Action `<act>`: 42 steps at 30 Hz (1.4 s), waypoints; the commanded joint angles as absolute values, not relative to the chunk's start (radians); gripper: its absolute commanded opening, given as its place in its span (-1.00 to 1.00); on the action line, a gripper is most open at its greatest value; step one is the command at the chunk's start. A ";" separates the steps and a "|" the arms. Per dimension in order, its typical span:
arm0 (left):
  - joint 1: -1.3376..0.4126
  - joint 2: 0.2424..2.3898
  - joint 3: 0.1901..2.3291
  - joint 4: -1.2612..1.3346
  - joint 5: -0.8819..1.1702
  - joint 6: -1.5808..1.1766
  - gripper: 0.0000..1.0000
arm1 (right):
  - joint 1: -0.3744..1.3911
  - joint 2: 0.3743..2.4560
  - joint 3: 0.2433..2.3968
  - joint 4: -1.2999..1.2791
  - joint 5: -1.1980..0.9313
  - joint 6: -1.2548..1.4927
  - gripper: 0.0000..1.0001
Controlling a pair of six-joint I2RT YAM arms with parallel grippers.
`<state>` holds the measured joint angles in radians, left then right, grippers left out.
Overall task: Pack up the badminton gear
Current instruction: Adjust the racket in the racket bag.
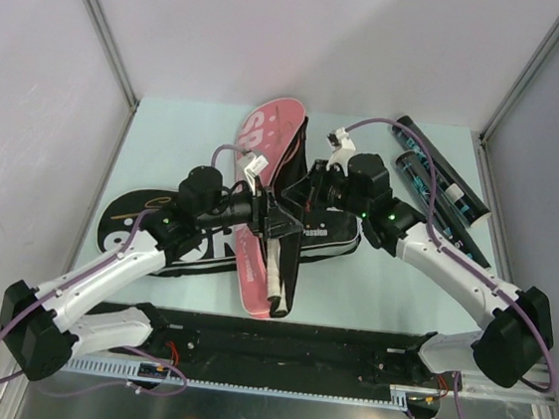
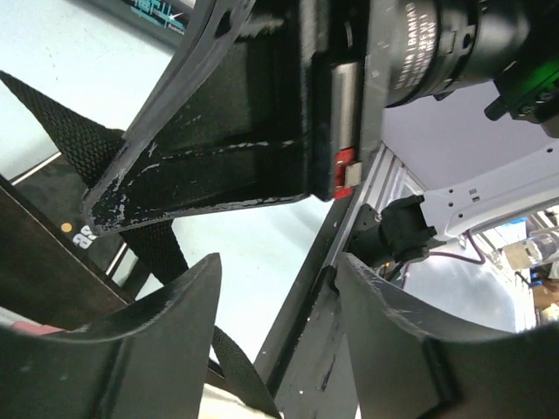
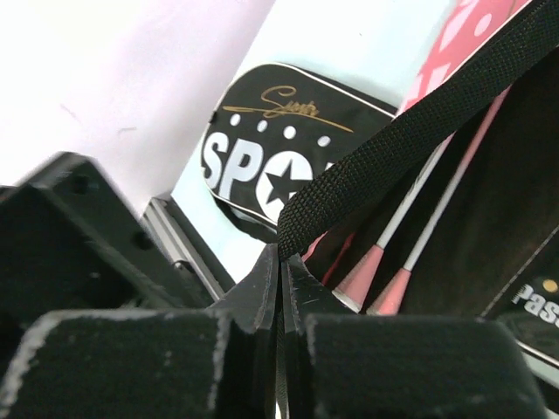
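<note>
**Left arm.** The left gripper (image 1: 259,215) reaches toward the table centre, over the black racket bag (image 1: 138,225). In the left wrist view its jaws stand apart, about half open, and nothing lies between the fingers (image 2: 140,349). They clamp nothing and touch nothing visible. Directly ahead of the left gripper (image 2: 279,271) is a black finger of the other arm, with a black webbing strap (image 2: 83,148) running behind it.

**Centre.** The black racket bag lies flat with white lettering and a gold signature (image 3: 279,109). A pink racket cover (image 1: 267,133) crosses it from far to near. Pale racket handles (image 1: 275,269) show at its near end. The right wrist view shows pink-and-white racket shafts (image 3: 384,262) inside the open dark bag.

**Right arm.** The right gripper (image 1: 296,196) meets the left one above the bags. Its jaws are fully together (image 3: 279,262). The webbing strap (image 3: 402,140) runs down to the fingertips. Whether it is pinched between them cannot be told.

**Right side.** Two dark tubes (image 1: 439,166) with teal print lie side by side near the far right corner, well apart from both grippers.

**Surface and room.** The table (image 1: 177,139) is pale green. A black rail (image 1: 275,344) runs along its near edge. Plain pale walls (image 1: 278,29) with metal corner posts enclose three sides.
</note>
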<state>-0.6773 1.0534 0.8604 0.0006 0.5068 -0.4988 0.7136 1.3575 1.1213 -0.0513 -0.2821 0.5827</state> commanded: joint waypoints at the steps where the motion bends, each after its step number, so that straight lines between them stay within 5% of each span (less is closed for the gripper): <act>1: -0.683 1.072 0.854 0.120 0.555 -0.540 0.24 | 0.703 1.347 1.209 0.018 -0.333 0.627 -1.00; 5: -0.684 1.080 0.822 0.153 0.545 -0.555 0.23 | 0.686 1.336 1.209 0.021 -0.322 0.655 -1.00; 11: -0.684 1.028 0.753 0.204 0.506 -0.615 -0.06 | 0.663 1.319 1.218 0.029 -0.319 0.661 -1.00; 13: -0.684 0.973 0.738 0.206 0.506 -0.601 -0.01 | 0.657 1.324 1.226 0.022 -0.328 0.658 -1.00; 17: -0.684 0.887 0.707 0.195 0.425 -0.603 0.44 | 0.653 1.336 1.244 0.014 -0.339 0.652 -1.00; 23: -0.684 0.966 0.729 0.138 0.386 -0.630 0.40 | 0.663 1.331 1.270 0.009 -0.331 0.649 -1.00; 30: -0.684 1.109 0.819 0.189 0.469 -0.615 0.09 | 0.669 1.333 1.287 0.020 -0.330 0.670 -1.00; 33: -0.683 1.129 0.841 0.201 0.521 -0.601 -0.62 | 0.672 1.338 1.287 0.011 -0.319 0.672 -1.00; 35: -0.683 1.117 0.844 0.207 0.531 -0.586 -0.99 | 0.670 1.345 1.287 -0.033 -0.316 0.661 -0.76; 38: -0.677 1.095 0.845 0.207 0.546 -0.574 -0.99 | 0.655 1.350 1.289 -0.127 -0.319 0.609 -0.18; 42: -0.660 1.072 0.836 0.224 0.557 -0.587 -1.00 | 0.638 1.284 1.226 -0.241 -0.261 0.532 0.18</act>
